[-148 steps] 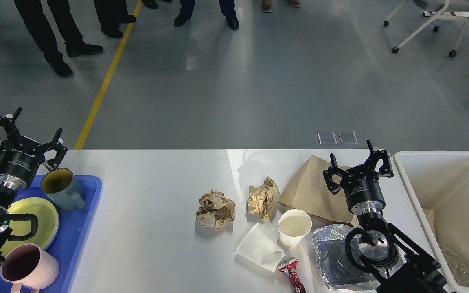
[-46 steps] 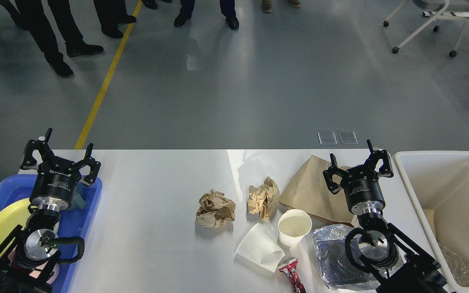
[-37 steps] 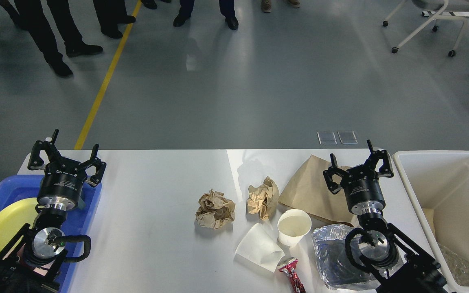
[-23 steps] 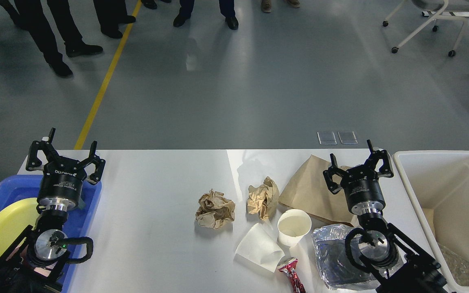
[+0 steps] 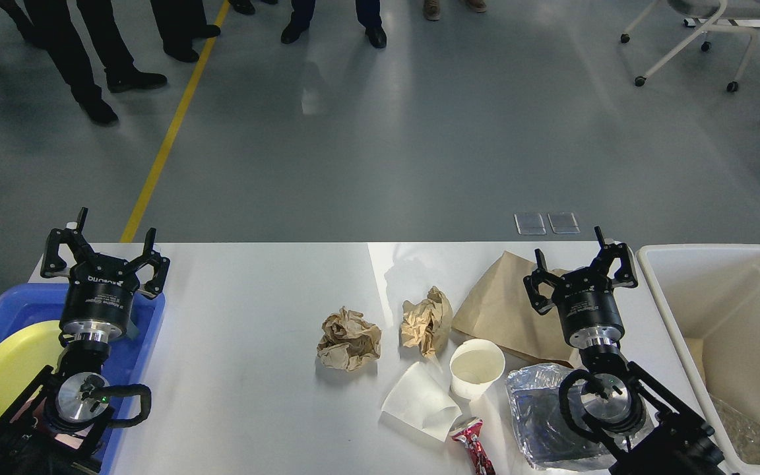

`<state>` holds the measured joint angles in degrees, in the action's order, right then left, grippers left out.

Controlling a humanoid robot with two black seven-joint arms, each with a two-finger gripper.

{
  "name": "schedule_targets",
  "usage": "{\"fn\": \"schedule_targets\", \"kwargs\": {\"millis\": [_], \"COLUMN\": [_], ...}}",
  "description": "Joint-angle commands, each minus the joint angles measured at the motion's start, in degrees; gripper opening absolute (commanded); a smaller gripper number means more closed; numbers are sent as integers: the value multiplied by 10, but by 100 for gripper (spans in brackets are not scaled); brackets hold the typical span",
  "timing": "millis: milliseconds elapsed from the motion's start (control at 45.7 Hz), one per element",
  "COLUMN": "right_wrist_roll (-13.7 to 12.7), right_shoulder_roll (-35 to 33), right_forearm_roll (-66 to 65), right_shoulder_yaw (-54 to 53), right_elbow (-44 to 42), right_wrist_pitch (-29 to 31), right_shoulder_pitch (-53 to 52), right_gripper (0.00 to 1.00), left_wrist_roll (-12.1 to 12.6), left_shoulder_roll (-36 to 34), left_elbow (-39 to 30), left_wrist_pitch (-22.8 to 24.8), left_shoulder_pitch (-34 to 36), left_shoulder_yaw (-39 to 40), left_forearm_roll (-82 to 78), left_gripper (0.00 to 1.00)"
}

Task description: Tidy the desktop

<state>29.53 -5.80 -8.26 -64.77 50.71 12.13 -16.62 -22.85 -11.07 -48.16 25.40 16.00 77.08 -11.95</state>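
The white desktop (image 5: 254,310) carries two crumpled brown paper balls (image 5: 349,340) (image 5: 427,321), a flat brown paper bag (image 5: 502,310), an upright white paper cup (image 5: 477,368), a tipped white cup (image 5: 421,400), a red snack wrapper and a foil tray (image 5: 541,415). My left gripper (image 5: 104,247) stands open and empty above the far edge of the blue tray (image 5: 142,343). My right gripper (image 5: 579,258) is open and empty over the paper bag's right side.
A yellow plate (image 5: 7,369) lies in the blue tray; my left arm hides the tray's other contents. A cream-white bin (image 5: 736,330) stands at the right edge with some trash inside. People's legs and a chair are on the floor beyond the table.
My left arm has swung right from beyond the tray's left side to over the tray, now covering the mugs seen earlier. The right arm has stayed still.
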Motion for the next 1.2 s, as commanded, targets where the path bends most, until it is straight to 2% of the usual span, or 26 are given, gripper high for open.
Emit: {"fn": "schedule_targets", "kwargs": {"millis": [0,1181], "right_wrist_roll": [0,5], "right_shoulder_roll": [0,-1], "right_forearm_roll": [0,3], "right_shoulder_yaw": [0,-9], "right_elbow": [0,21], "right_wrist_pitch": [0,3], "right_shoulder_pitch": [0,1], "right_gripper": [100,100], "left_wrist_roll": [0,0], "left_shoulder_roll": [0,0], "left_elbow": [0,0], "left_wrist_pitch": [0,0], "left_shoulder_pitch": [0,0], "left_shoulder_yaw": [0,0], "left_forearm_roll": [0,0], "left_gripper": [96,96]}}
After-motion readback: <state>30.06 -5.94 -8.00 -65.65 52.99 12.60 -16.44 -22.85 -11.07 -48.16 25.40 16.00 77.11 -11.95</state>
